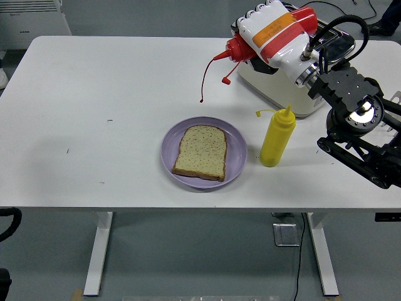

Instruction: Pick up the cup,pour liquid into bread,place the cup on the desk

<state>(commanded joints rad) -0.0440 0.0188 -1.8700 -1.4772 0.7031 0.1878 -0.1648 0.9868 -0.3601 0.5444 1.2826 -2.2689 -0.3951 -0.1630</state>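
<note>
Where the white worktop [94, 157] ran nearest the camera, a purple plate [235, 153] carried a slice of bread [201, 151], and just to its right stood a yellow squeeze bottle [276, 136], upright. Farther back, the right robot hand [266, 28] was clenched around a red squeeze bottle [279, 31], tipped on its side above the worktop, nozzle pointing left. A thin red strand [205, 78] dangled from the nozzle, ending beyond the plate. A white toaster [285, 84] sat beneath the hand.
</note>
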